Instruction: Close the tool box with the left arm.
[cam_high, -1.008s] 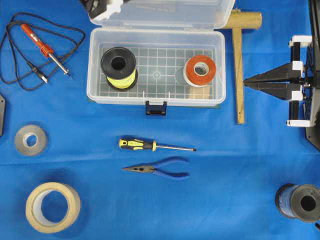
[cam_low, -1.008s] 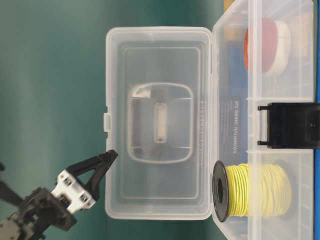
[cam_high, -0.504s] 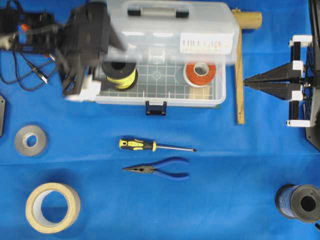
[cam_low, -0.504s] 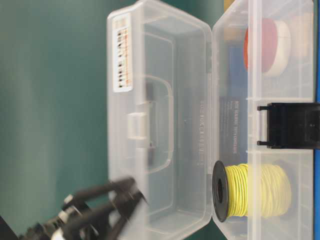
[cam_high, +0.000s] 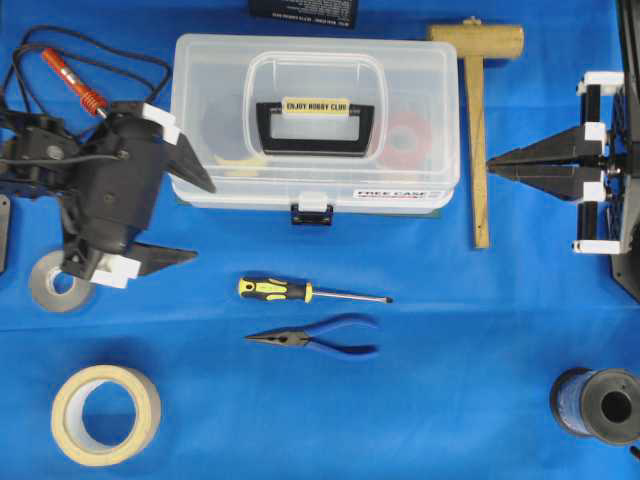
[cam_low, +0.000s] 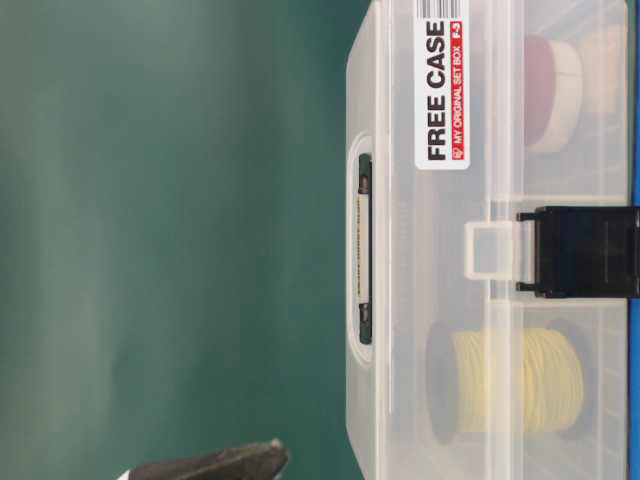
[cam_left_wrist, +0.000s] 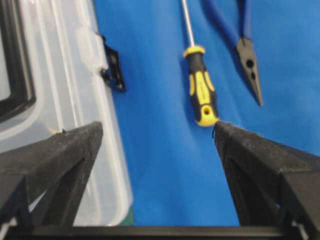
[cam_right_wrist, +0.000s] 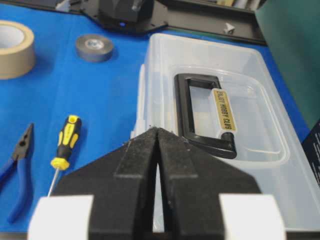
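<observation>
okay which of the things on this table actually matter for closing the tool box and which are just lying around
Part of the job:
tool box, lid down
left claw, open beside it

Just lying about:
screwdriver
pliers
wooden mallet
soldering iron
grey tape roll
masking tape roll
wire spool

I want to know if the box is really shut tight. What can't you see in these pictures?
- Latch on the tool box: overhead view too small, but table-level view shows it face-on, hanging down; it is not clipped.
- Yellow spool and red tape roll: blurred behind the cloudy lid.
- Left hand: table-level view cuts off all but one fingertip.
- Dark box: cut by the overhead view's top edge.
</observation>
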